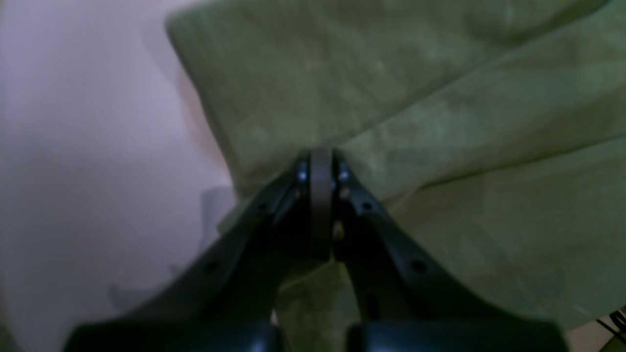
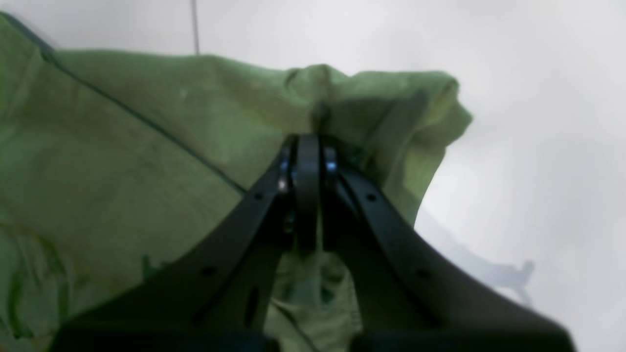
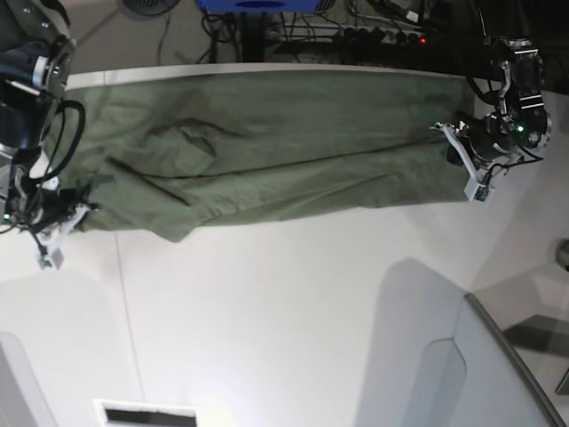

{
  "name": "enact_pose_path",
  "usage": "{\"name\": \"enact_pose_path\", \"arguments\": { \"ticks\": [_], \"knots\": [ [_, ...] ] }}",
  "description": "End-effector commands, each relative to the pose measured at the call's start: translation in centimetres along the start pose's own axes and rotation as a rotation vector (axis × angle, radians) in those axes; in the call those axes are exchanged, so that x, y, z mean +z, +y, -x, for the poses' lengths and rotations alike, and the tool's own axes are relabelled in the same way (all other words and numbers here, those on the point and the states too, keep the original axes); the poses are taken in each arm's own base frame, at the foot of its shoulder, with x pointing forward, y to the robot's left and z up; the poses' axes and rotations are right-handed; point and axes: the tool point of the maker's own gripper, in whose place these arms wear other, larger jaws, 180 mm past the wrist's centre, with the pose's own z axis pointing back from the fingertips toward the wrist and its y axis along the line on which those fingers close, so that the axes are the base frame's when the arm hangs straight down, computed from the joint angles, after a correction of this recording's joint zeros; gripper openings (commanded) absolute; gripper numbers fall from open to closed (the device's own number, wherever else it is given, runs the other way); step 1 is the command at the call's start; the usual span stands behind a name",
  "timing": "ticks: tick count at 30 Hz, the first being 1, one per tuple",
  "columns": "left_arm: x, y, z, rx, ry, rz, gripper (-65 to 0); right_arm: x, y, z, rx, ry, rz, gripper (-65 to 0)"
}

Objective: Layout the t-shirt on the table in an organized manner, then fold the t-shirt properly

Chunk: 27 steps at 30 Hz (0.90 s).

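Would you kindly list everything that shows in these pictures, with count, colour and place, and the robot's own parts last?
t-shirt: one, olive green, stretched across the far part of the table between the two arms.
table: one, white, fills most of the base view.
grey panel: one, light grey, near corner on the base view's right.
cables: several, dark, on the floor beyond the table's far edge.
left tool: one, black, shut on the t-shirt's edge, at the base view's right.
right tool: one, black, shut on a bunched bit of the t-shirt, at the base view's left.
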Motion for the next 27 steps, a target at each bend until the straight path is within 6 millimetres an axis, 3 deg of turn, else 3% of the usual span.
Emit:
{"name": "enact_pose_path", "arguments": {
  "ticks": [1,4,7,12,15,17,19,22,24,27],
  "knots": [
    [0.4,1.1,-1.2,-0.004,-0.032,-0.022,-65.0,1.0,-1.5,-2.3,0.006,-0.056,0.031,-64.8],
    [-0.1,1.3,-1.2,0.013,-0.024,-0.018,-65.0,1.5,-2.7,-2.2,0.007,-0.056,0.051,-64.8],
    [-0.4,1.3,-0.7,0.022,-0.012,-0.014,-65.0,1.5,-2.7,-2.8,0.007,-0.09,0.051,-64.8],
    [0.1,1.5,-1.8,0.02,-0.044,-0.019,-65.0,2.0,-2.5,-3.9,0.023,-0.124,0.056,-64.8],
    [1.4,1.4,-3.5,-0.021,-0.096,-0.035,-65.0,3.2,-0.7,-5.9,0.072,-0.207,0.064,-64.1],
    [2.6,2.2,-3.4,-0.022,-0.114,-0.067,-65.0,4.3,1.3,-6.9,0.113,-0.276,0.062,-63.6],
    [3.9,3.3,-3.7,-0.015,-0.142,-0.103,-65.0,4.4,5.5,-7.8,0.209,-0.309,0.023,-57.0],
    [5.1,3.9,-2.9,-0.007,-0.148,-0.132,-65.0,2.7,10.4,-7.2,0.367,-0.235,-0.047,-36.9],
    [5.8,4.7,-2.0,0.019,-0.146,-0.157,-65.0,1.7,12.3,-7.1,0.422,-0.179,-0.076,-24.0],
    [6.9,5.9,-0.5,0.064,-0.142,-0.194,-65.0,0.5,14.4,-7.1,0.394,-0.169,-0.13,-18.6]
  ]
}}
